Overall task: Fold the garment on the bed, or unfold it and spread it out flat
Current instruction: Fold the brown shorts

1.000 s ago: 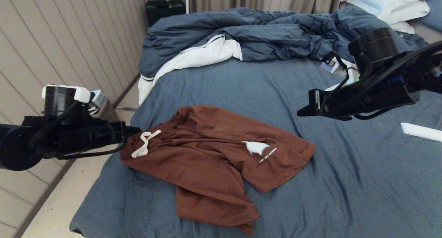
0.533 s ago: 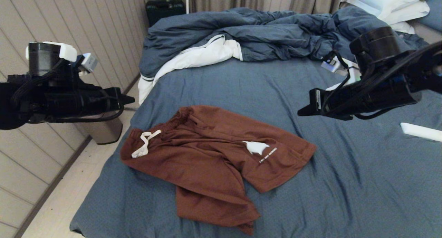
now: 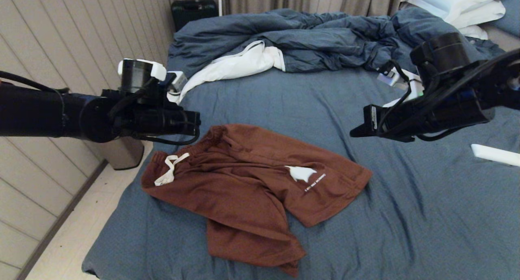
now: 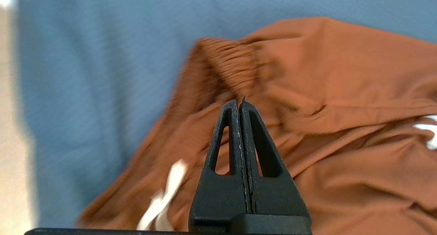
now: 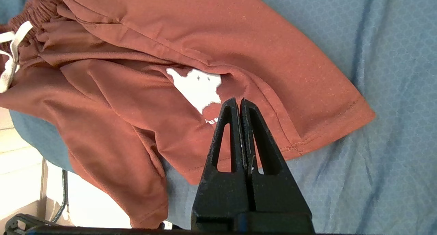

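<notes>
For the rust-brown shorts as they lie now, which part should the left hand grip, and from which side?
Probably the gathered elastic waistband of the shorts, from above on the robot's left. It bunches into a raised ridge at the garment's far-left end, close beneath the shut left hand, while the legs lie flat on the bed. The right hand hangs shut above the sheet.

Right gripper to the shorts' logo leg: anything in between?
Nothing. In the head view the right gripper hangs shut above bare bed sheet, up and right of the shorts; the right wrist view shows only cloth and sheet past its tips.
</notes>
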You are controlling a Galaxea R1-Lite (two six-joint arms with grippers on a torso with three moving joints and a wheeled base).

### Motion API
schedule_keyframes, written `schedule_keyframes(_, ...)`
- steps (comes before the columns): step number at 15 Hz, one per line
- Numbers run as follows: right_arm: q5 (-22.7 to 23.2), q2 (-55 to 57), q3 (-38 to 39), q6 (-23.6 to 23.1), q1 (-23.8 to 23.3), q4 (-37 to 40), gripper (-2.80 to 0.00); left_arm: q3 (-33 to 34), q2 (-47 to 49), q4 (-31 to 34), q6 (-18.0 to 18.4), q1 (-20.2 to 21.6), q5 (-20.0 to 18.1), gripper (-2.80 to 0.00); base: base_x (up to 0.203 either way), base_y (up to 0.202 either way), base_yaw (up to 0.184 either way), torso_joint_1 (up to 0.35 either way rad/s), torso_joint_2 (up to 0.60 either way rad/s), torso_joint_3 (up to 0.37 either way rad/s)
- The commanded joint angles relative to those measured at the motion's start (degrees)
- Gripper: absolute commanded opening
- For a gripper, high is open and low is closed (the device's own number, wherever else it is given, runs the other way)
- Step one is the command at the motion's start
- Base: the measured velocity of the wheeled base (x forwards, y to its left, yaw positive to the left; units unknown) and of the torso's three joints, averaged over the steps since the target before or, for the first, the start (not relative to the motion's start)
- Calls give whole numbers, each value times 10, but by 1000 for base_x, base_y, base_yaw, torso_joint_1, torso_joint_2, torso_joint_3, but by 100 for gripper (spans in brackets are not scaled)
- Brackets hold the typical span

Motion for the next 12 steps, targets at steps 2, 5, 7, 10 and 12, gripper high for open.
schedule_keyframes(2, 0, 9, 0, 1, -2, -2, -280, -14, 60, -27, 2, -26, 8, 0, 0, 0, 0, 0, 0, 0)
schedule_keyframes(5, 1, 18, 2, 0, -2, -4, -280, -17, 84, -60, 2, -37, 10, 0, 0, 0, 0, 0, 0, 0)
schedule_keyframes(7, 1, 17, 2, -6, 0, -4, -280, -32, 102, -71, 3, -40, 19, 0, 0, 0, 0, 0, 0, 0)
schedule_keyframes(10, 0, 20, 3, -6, 0, -4, -280, -55, 133, -84, 13, -40, 23, 0, 0, 0, 0, 0, 0, 0)
schedule_keyframes(12, 0, 21, 3, -7, -1, -4, -280, -69, 159, -98, 15, -40, 34, 0, 0, 0, 0, 0, 0, 0)
